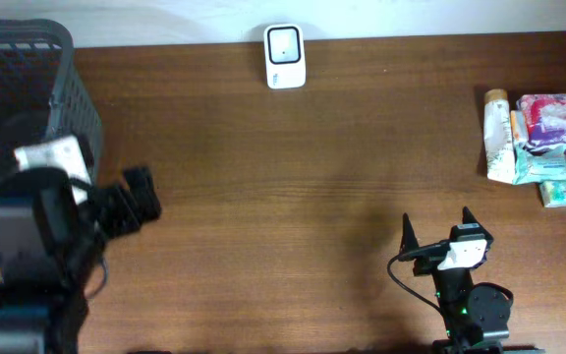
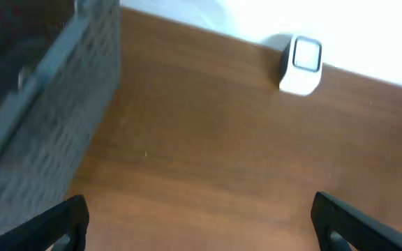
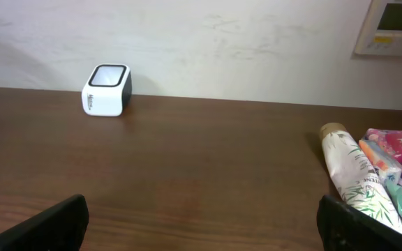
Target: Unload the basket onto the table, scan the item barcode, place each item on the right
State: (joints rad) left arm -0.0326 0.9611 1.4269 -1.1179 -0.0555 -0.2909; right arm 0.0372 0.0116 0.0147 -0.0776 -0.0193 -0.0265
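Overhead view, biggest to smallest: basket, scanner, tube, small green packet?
1. Grey basket, partly cut off by the frame.
2. White scanner and tube: look about alike, unranked.
3. Small green packet.

The dark grey plastic mesh basket [image 1: 83,93] runs off the left edge from above, and the black left arm [image 1: 28,236] hides its near side; the left wrist camera shows it only as a blur. A white patch [image 1: 52,157] beside that arm may be a label, hard to say. Print on the pile of colourful soft packets [image 1: 543,138] is too small to read
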